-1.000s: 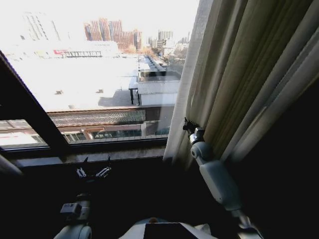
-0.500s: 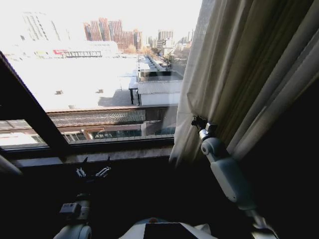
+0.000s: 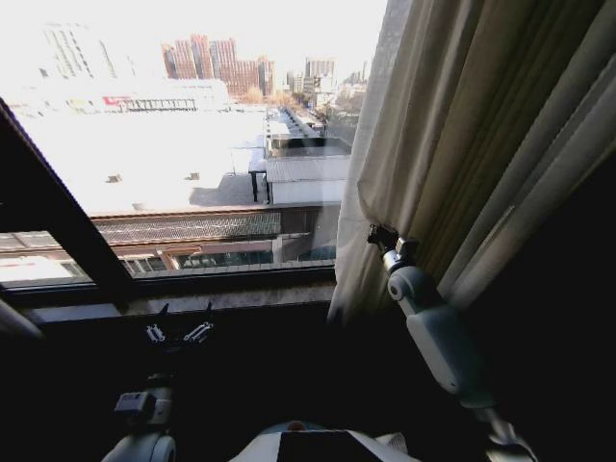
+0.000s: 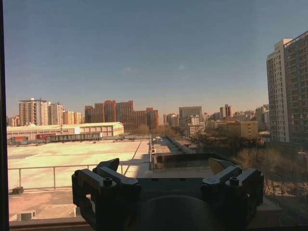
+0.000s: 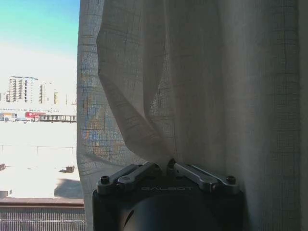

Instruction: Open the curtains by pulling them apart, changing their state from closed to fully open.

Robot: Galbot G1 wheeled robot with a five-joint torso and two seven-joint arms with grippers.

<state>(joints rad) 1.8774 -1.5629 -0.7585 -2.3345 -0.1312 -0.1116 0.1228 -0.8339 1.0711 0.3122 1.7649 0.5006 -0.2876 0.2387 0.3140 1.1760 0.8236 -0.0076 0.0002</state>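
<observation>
The right gripper (image 3: 382, 236) has its jaws pinched on the curtain (image 3: 462, 125) edge, whose pleats run vertically; the left gripper (image 3: 179, 333), jaws apart, idles low.

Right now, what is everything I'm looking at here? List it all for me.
curtain: one, sheer white, bunched in pleats on the robot's right, past the window's middle
window: one, clear glass, bare on the left, city roofs and towers beyond
frame bar: one, dark, slanting across the glass at far left
sill: one, pale, along the foot of the glass
right gripper: one, dark, raised at the curtain's edge, shut on a pinch of fabric
right arm: one, white, reaching up from lower right
left gripper: one, dark, low below the sill, open, holding nothing
</observation>
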